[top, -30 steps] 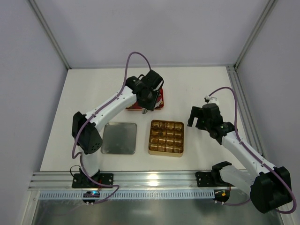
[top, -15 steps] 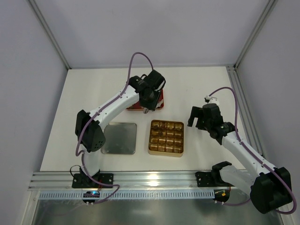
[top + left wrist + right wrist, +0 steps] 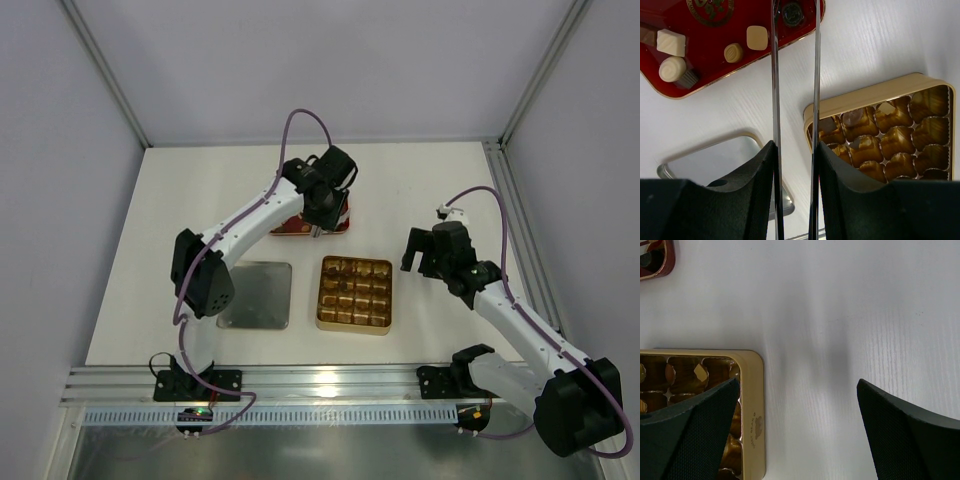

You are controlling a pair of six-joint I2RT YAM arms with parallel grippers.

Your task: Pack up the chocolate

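Observation:
Several pieces of chocolate lie on the red tray: a cream cube, a cream round, a tan round, a tan square and a dark round one. My left gripper is shut on metal tongs. Their two blades run off the top of the left wrist view, one on each side of the dark round piece, with a gap between them. From above, the left gripper hangs over the tray's right end. The gold tin holds gold-wrapped cells. My right gripper stands open and holds nothing, just right of the tin.
A silver lid lies flat to the left of the gold tin. The red tray sits behind both. An aluminium rail runs along the near edge, and frame posts stand at the back corners.
My left arm has swung a little back and to the right, bringing the tongs further over the red tray. The right arm has not moved.

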